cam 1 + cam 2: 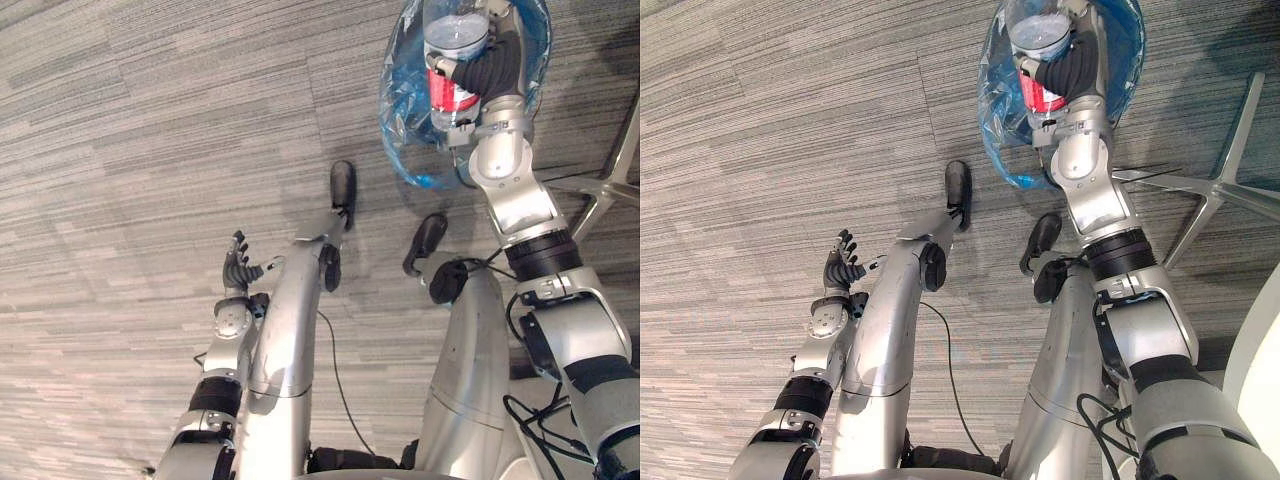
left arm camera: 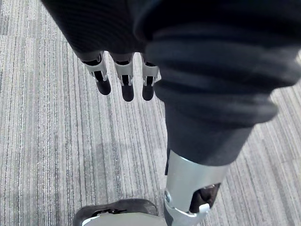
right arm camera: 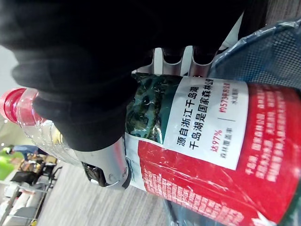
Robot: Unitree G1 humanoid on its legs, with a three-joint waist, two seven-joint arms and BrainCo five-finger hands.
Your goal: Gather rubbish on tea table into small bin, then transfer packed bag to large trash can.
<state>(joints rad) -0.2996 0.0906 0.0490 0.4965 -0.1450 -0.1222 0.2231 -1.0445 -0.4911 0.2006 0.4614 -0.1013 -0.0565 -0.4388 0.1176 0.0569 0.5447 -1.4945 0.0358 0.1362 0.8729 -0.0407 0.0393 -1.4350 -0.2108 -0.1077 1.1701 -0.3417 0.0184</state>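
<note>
My right hand (image 1: 492,62) is raised at the top right, shut on a clear plastic bottle (image 1: 453,62) with a red label. Close up, its fingers (image 3: 174,56) and thumb wrap the bottle (image 3: 197,141), which has a red cap and a red, white and green label. A blue translucent rubbish bag (image 1: 408,120) lines a bin below the hand and bottle, and its blue film (image 3: 277,52) shows behind the bottle. I cannot tell whether the fingers also grip the bag. My left hand (image 1: 238,266) hangs low at the left over the carpet, fingers (image 2: 122,82) straight and holding nothing.
Grey striped carpet (image 1: 120,150) covers the floor. The silver legs of a chair base (image 1: 1210,195) spread out at the right, close to my right arm. A white curved edge (image 1: 1262,370) stands at the lower right.
</note>
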